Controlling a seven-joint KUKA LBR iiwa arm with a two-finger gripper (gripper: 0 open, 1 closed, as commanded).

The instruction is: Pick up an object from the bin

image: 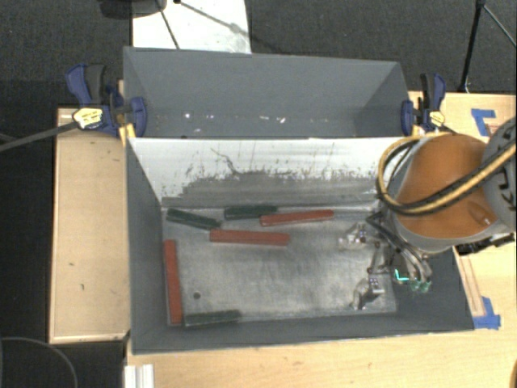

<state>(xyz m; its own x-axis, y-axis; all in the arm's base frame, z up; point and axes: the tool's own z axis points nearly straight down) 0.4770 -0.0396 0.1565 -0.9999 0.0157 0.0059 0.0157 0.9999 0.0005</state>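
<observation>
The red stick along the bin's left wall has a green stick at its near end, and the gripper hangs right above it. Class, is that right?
No. The camera view shows the gripper at the right side of the bin, well apart from the red stick. The rest holds: it lies along the left wall with a green stick at its near end.

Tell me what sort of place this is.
Likely a robot grasping test cell: a scuffed grey metal bin, loose red bars and dark green bars on its floor, the arm's tool inside at its right.
</observation>
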